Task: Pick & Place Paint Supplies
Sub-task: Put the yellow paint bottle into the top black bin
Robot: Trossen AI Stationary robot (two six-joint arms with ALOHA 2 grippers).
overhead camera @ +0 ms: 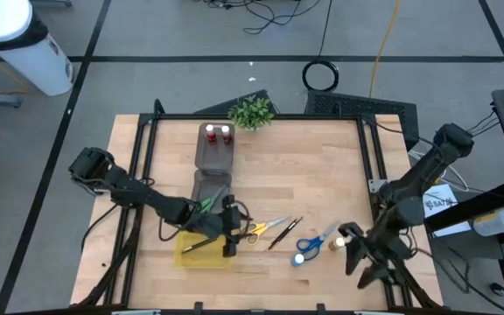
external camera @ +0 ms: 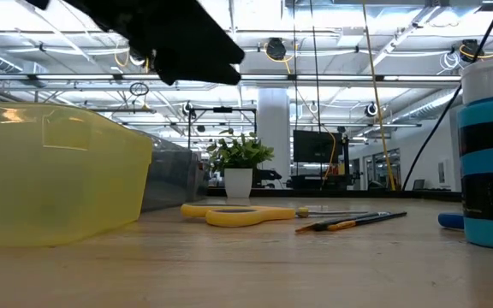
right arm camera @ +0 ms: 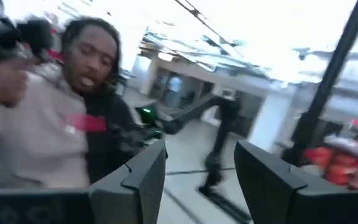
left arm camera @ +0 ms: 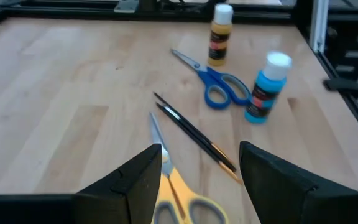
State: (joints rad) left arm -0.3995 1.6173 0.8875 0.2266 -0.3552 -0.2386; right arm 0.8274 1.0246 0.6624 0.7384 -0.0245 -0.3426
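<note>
High view, left to right: left gripper (overhead camera: 229, 229) hangs over the yellow tray (overhead camera: 201, 248), hiding part of it; its fingers (left arm camera: 143, 180) stand spread and hold nothing. A brush (overhead camera: 201, 246) lies in the tray. Behind stands the grey organiser tray (overhead camera: 214, 156), with two red-capped bottles (overhead camera: 218, 133) at its far end and something green (overhead camera: 208, 205), hard to identify, at its near end. On the table (overhead camera: 322, 166) lie yellow scissors (overhead camera: 265, 229), two brushes (overhead camera: 285, 232), blue scissors (overhead camera: 318, 240), a blue bottle (overhead camera: 300, 257) and a yellow bottle (overhead camera: 340, 237). Right gripper (overhead camera: 361, 267) hovers at the table's right front corner, fingers (right arm camera: 143, 177) parted, empty, aimed at a person (right arm camera: 61, 118) in the room.
</note>
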